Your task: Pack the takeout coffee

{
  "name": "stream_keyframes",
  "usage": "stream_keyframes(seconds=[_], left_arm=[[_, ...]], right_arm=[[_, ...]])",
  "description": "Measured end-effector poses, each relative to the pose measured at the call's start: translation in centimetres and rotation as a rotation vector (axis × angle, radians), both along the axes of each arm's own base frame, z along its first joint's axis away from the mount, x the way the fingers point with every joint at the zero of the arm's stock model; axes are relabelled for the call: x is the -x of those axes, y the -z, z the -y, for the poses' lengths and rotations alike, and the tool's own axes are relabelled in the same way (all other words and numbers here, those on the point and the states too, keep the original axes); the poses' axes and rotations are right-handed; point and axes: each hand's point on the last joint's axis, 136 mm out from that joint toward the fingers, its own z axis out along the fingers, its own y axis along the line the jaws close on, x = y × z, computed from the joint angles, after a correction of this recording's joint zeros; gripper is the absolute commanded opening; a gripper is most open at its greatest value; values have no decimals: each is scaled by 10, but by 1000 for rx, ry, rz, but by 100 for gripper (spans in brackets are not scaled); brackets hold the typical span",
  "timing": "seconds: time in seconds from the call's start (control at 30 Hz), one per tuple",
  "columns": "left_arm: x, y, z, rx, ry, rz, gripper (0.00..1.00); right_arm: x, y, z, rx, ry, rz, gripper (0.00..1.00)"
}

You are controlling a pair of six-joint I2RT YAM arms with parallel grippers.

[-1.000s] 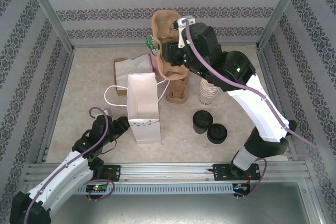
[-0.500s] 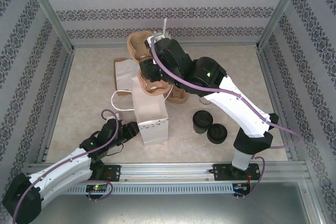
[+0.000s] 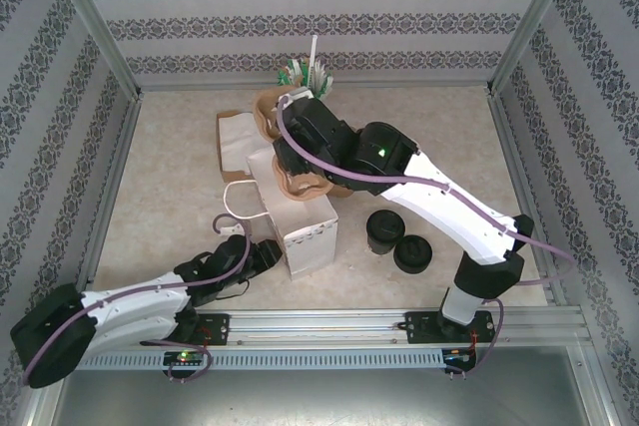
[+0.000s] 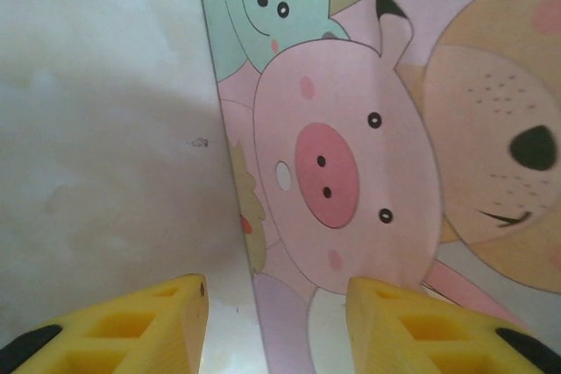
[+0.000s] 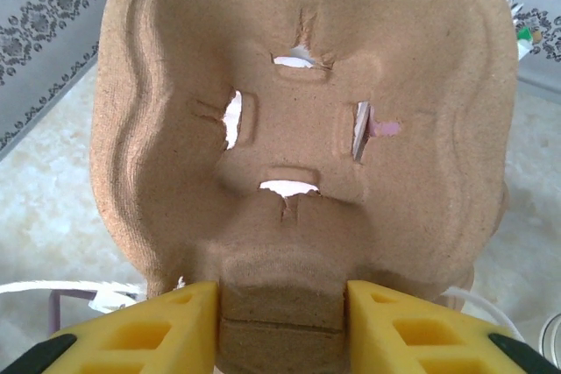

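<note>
The takeout coffee point(image 3: 381, 231), a small cup under a round black lid, stands on the table right of the white paper bag point(image 3: 308, 231). My right gripper point(image 5: 282, 321) is shut on the edge of a brown pulp cup carrier point(image 5: 298, 120). It holds the carrier point(image 3: 298, 187) over the bag's open mouth. My left gripper point(image 3: 268, 254) is low at the bag's near left corner. It point(image 4: 276, 304) is open, one finger on each side of the edge of the bag's cartoon-animal side point(image 4: 368, 155).
A squat pile of black lids point(image 3: 412, 254) lies just right of the coffee. A flat brown bag point(image 3: 235, 137) lies behind the white bag, whose white handle point(image 3: 232, 202) loops out to the left. Stirrers and packets point(image 3: 305, 72) stand at the back wall.
The right arm has swung the carrier left and down onto the bag's mouth. The left gripper has slid right to the bag's base. The bag has shifted right.
</note>
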Motion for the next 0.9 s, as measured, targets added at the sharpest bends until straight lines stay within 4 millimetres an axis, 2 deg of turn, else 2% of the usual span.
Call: stream_keyframes(seconds=[0.17, 0.37, 0.47, 0.57, 0.63, 0.77, 0.9], left_arm=[[-2, 3, 18, 1, 22, -2, 49], [-13, -14, 54, 60, 65, 42, 50], [-13, -15, 67, 81, 85, 54, 49], [-14, -16, 69, 89, 88, 62, 50], [-15, -24, 68, 104, 88, 86, 50], [-15, -59, 61, 120, 98, 175, 55], [-14, -87, 41, 58, 93, 258, 60]], right_arm=[[6, 2, 11, -13, 7, 1, 41], [13, 7, 18, -31, -1, 11, 41], [14, 13, 19, -18, -15, 22, 41], [14, 19, 19, 6, -38, 35, 41], [14, 21, 19, 18, -59, 43, 40], [13, 18, 26, 8, -112, 62, 40], [10, 9, 35, -36, -165, 88, 39]])
